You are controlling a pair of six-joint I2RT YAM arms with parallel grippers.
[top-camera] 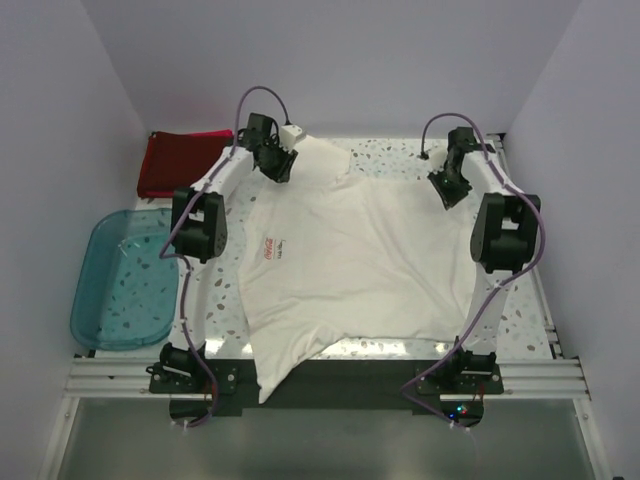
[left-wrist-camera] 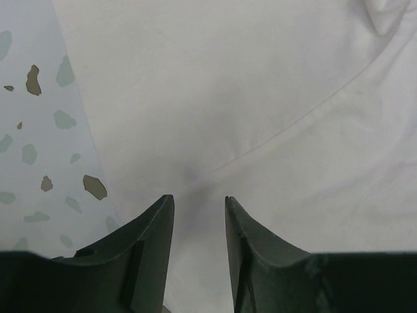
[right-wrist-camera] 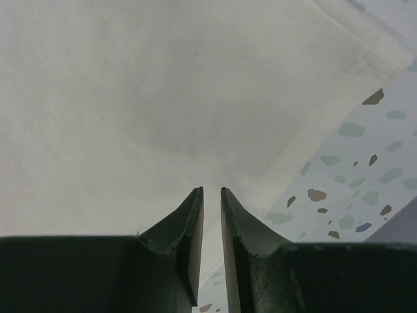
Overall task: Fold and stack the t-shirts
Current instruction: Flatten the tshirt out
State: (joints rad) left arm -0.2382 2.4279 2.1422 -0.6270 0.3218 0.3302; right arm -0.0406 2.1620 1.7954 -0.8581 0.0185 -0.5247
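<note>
Cream cloth sits below both sets of fingers. My right gripper [right-wrist-camera: 212,190] is nearly closed above the edge of the white shirt [top-camera: 370,260]. My left gripper [left-wrist-camera: 199,199] stands slightly apart over puckered cloth, and I cannot tell if it grips. The shirt lies spread on the table [top-camera: 232,290], one corner overhanging the near edge. Risk: a one-sided hold skews the fold or drags the shirt off.

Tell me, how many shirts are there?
2. The white shirt lies spread across the middle; the red shirt sits folded at the far left corner. Others may be hidden underneath.
</note>
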